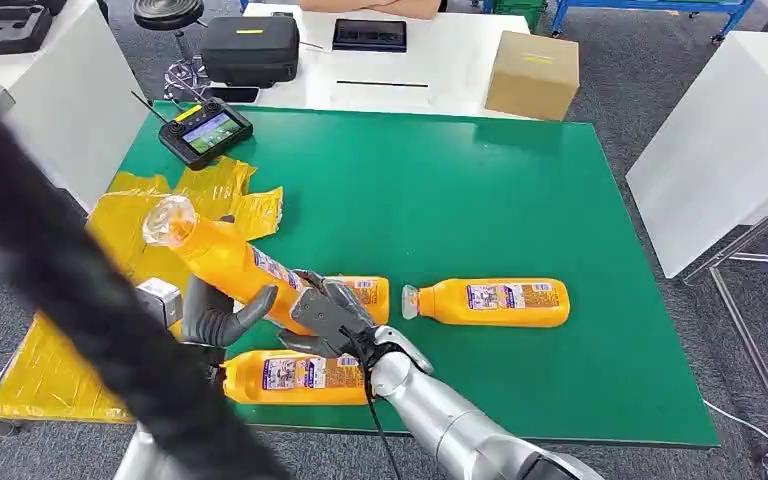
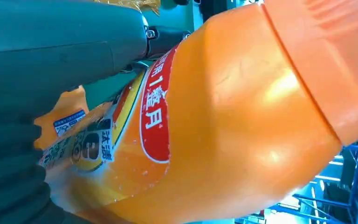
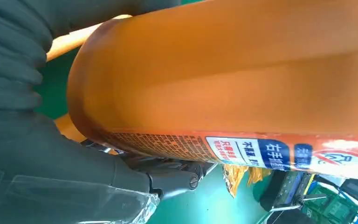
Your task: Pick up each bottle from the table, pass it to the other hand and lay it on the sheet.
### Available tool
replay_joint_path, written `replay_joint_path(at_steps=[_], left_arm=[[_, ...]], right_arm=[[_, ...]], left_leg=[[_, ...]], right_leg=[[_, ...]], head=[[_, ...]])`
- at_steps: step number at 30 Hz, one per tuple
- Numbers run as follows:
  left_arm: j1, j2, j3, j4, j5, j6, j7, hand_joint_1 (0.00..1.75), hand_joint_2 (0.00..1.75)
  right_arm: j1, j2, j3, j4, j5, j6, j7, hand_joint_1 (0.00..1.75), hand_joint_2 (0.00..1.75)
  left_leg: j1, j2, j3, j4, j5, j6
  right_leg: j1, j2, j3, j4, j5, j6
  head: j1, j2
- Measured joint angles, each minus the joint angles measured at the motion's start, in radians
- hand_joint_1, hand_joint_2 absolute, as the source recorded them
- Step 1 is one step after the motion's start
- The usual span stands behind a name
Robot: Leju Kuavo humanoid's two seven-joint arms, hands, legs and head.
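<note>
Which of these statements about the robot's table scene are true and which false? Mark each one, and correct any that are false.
1. Both hands are on the raised orange bottle. True: the left hand and right hand both hold it.
2. The raised bottle stands upright on the table. False: it is tilted in the air, cap end up towards the yellow sheet.
3. A bottle lies alone on the green mat, right of the hands. True: the lone bottle lies on its side.
4. The cardboard box sits on the green mat. False: it sits on the white table beyond it.
5. The handheld controller lies on the yellow sheet. False: it rests at the mat's far corner.
</note>
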Motion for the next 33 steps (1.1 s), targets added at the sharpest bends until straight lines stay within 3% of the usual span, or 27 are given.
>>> replay_joint_path(at_steps=[5,6,7,10,13,23,24,30,33], left_arm=[[0.000,0.000,0.002,0.000,0.012,-0.020,0.000,0.00,1.75],[0.000,0.000,0.002,0.000,0.019,-0.029,0.000,0.63,1.75],[0.000,0.000,0.002,0.000,0.026,-0.041,-0.001,1.54,1.75],[-0.001,0.000,0.003,0.000,0.070,-0.097,-0.005,1.48,1.75],[-0.004,0.000,0.006,0.000,0.127,-0.165,-0.005,1.59,1.75],[-0.004,0.000,0.006,0.000,0.127,-0.165,-0.005,1.61,1.75],[-0.004,0.000,0.007,0.001,0.131,-0.170,-0.004,1.75,1.75],[-0.012,0.000,0.025,0.003,0.240,-0.267,0.022,1.75,1.75],[-0.006,0.000,0.069,0.003,0.449,-0.404,0.084,1.75,1.75]], right_arm=[[0.000,0.000,0.000,0.000,0.009,0.000,0.001,1.52,1.75],[0.000,0.000,0.000,0.000,0.010,0.000,0.001,1.52,1.75],[0.000,0.000,0.000,0.000,0.012,0.000,0.001,1.52,1.75],[0.000,0.000,0.000,0.000,0.020,0.000,0.002,1.54,1.75],[0.000,0.000,0.000,0.000,0.031,0.000,0.008,1.57,1.75],[0.000,0.000,0.000,0.000,0.031,0.000,0.008,1.59,1.75],[0.000,0.000,0.000,0.000,0.031,0.000,0.009,1.55,1.75],[-0.008,0.000,0.012,0.000,0.035,0.000,0.022,1.52,1.75],[-0.019,0.000,0.042,-0.001,0.026,0.001,0.022,1.52,1.75]], left_leg=[[0.000,0.000,0.000,0.000,0.000,0.000],[0.000,0.000,0.000,0.000,0.000,0.000],[0.000,0.000,0.000,0.000,0.000,0.000],[0.000,0.000,0.000,0.000,0.000,0.000],[0.000,0.000,0.000,0.000,0.000,0.000],[0.000,0.000,0.000,0.000,0.000,0.000],[0.000,0.000,0.000,0.000,0.000,0.000],[0.000,0.000,0.000,0.000,0.000,0.000],[0.000,0.000,0.000,0.000,0.000,0.000]], right_leg=[[0.000,0.000,0.000,0.000,0.000,0.000],[0.000,0.000,0.000,0.000,0.000,0.000],[0.000,0.000,0.000,0.000,0.000,0.000],[0.000,0.000,0.000,0.000,0.000,0.000],[0.000,0.000,0.000,0.000,0.000,0.000],[0.000,0.000,0.000,0.000,0.000,0.000],[0.000,0.000,0.000,0.000,0.000,0.000],[0.000,0.000,0.000,0.000,0.000,0.000],[0.000,0.000,-0.001,0.000,0.000,0.000]], head=[[0.000,0.000],[0.000,0.000],[0.000,0.000],[0.000,0.000],[0.000,0.000],[0.000,0.000],[0.000,0.000],[0.000,0.000],[0.000,0.000]])
